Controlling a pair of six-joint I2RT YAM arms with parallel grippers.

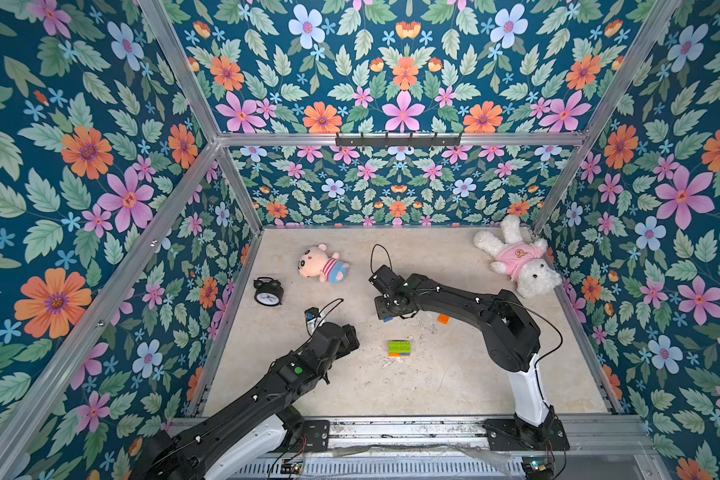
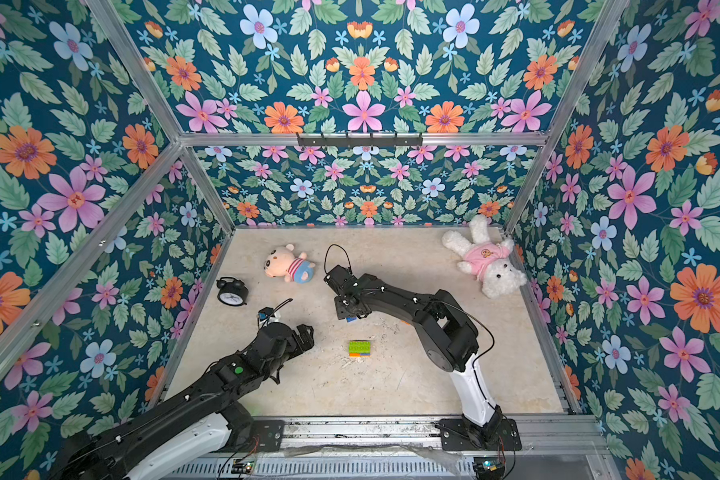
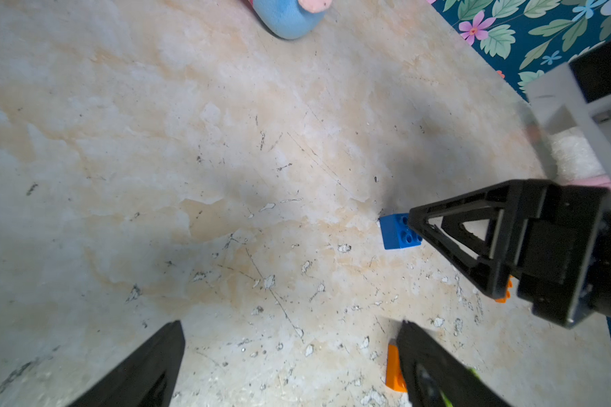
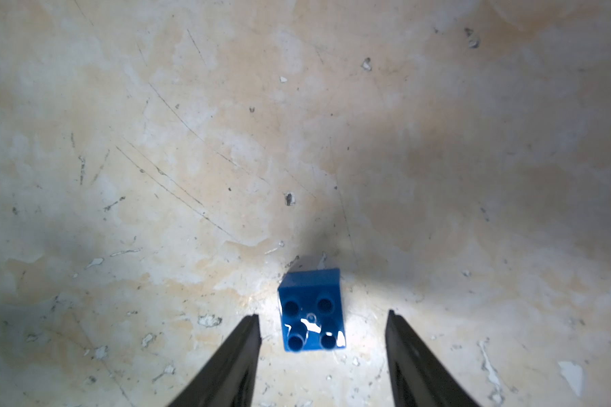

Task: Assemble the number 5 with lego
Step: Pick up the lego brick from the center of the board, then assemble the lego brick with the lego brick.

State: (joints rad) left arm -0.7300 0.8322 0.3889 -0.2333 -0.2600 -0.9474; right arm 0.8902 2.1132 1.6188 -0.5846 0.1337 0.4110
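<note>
Scuffed marbled-beige tabletop (image 1: 454, 374) — hard, slick. Right gripper (image 4: 323, 315): jaws apart, holding nothing, straddling the blue brick (image 4: 311, 306) w/o touching: glossy plastic, square, hollow round studs. I'd centre, drop lower, squeeze its flat sides — else it skids. Left gripper (image 3: 290, 322) spread wide, empty; part-built stack (image 1: 400, 348) just off its fingertip (image 3: 424, 352).

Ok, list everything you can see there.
Square studded plastic brick: one, blue, between right fingers.
Oblong plastic brick: one, orange, beside right arm.
Joined brick stack: one, lime-green over blue and orange, table centre.
Round alarm clock: one, black, left side.
Small plush doll: one, pink, beyond the clock.
Fluffy plush bear: one, white, far right corner.
Marbled table: one, beige, underneath.
Left fingers: two, black, open, empty.
Right fingers: two, black, open around blue brick.
</note>
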